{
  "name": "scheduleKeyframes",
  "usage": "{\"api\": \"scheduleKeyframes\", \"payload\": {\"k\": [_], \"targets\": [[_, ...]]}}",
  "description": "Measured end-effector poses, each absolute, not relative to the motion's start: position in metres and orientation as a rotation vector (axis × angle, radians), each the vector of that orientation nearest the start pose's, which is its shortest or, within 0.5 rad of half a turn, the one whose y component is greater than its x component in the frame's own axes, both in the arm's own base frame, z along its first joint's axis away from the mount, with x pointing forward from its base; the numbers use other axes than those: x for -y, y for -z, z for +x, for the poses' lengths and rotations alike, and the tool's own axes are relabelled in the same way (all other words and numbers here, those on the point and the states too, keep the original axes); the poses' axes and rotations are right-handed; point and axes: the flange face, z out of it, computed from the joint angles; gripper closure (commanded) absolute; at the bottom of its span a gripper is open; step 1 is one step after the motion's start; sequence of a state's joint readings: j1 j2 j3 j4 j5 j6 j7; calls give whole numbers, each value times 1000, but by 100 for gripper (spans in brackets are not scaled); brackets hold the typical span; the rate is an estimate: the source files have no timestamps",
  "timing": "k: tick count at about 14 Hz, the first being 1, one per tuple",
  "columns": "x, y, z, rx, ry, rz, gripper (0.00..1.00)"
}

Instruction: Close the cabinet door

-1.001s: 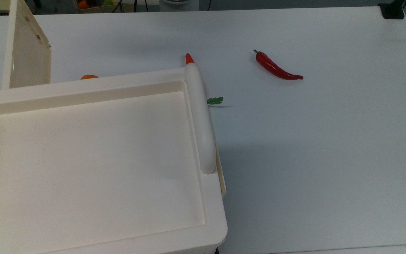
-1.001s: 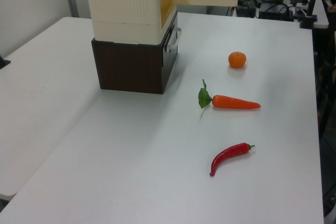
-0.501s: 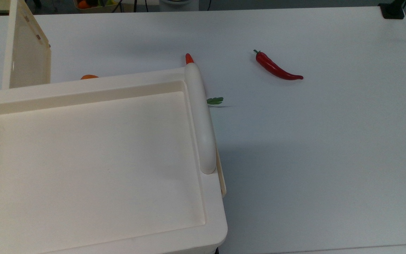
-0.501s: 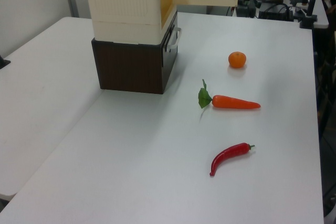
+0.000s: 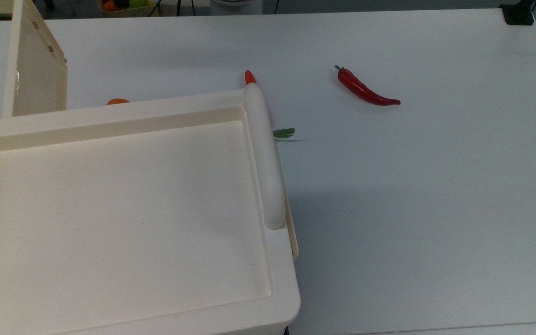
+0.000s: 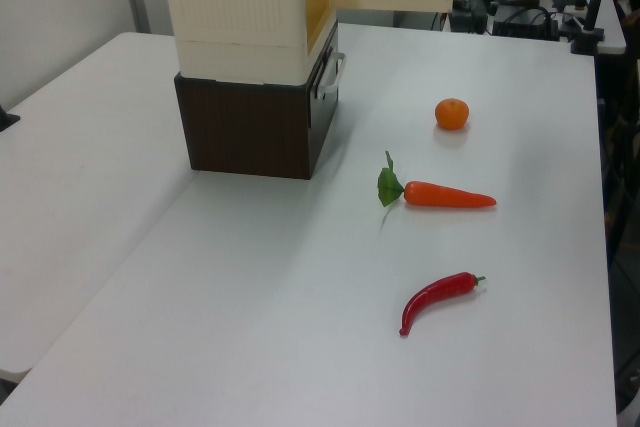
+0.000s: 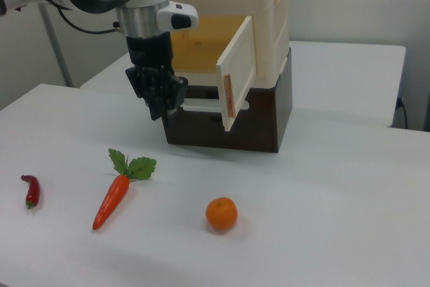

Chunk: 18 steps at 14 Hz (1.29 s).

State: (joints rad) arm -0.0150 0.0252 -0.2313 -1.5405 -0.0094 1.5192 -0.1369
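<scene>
the job looked barely begun: the cabinet door [image 7: 236,74] stood swung well out from the cabinet [image 7: 269,25], hinged along the edge nearer the right view's right, its free edge pointing out over the desk [image 7: 322,186] and the yellowish inside open to sight. the claw [image 7: 159,105] hung in front of the opening, toward the right view's left of the door and apart from it, touching nothing; whether its fingers were parted or together i could not tell, and it held nothing that showed. everything was left to do: reach the door's outer face and push it round until it sat flush. for room, the door's sweep appeared free, since the orange [image 7: 221,213], the carrot [image 7: 111,199] and the red chilli [image 7: 30,190] all lay low on the desk, well apart from the panel. in the top view the door [image 5: 35,70] rose at the upper left beyond the cabinet's recessed top [image 5: 119,209], with the handle bar [image 5: 265,158] along the cabinet top's right edge. the tight spot, by my reckoning, was the claw itself standing in the doorway, so it would need to come round the free edge first.
</scene>
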Motion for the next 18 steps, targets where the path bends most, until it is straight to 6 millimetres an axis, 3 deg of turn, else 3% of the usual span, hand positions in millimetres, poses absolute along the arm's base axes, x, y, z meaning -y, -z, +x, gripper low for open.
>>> {"api": "scheduleKeyframes", "payload": {"k": [6,12,18], "targets": [[173,-633,513,118,-151,-3111,100],[226,-631,487,779,-216,-2973,100],[275,-611,523,1303,-92,-2994,100]]}}
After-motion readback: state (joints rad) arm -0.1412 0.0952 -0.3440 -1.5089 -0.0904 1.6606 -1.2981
